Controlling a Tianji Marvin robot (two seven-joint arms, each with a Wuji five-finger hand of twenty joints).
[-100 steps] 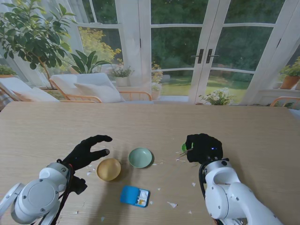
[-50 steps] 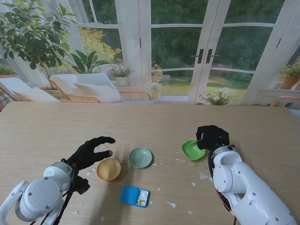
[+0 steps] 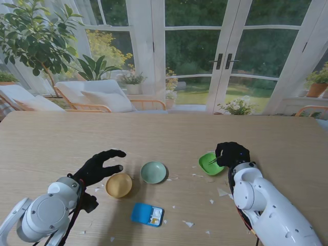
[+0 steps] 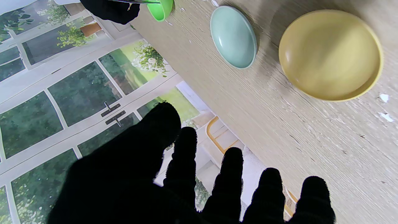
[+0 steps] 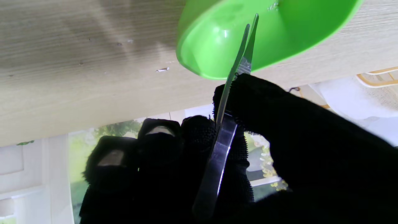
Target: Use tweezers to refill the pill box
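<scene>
1. The tweezers are slim, flat polished metal, two blades narrowing to fine tips with a small gap between them.
2. The right robot hand is clamped on the tweezers, thumb against curled fingers around the wider shank.
3. Their long axis runs out along the fingers, tips pointing into the green bowl; whether they touch anything there is hard to tell.
4. The left robot hand holds nothing, fingers spread, hovering just left of the yellow bowl.
5. The blue pill box lies open on the counter, nearer to me than the pale green bowl.
</scene>
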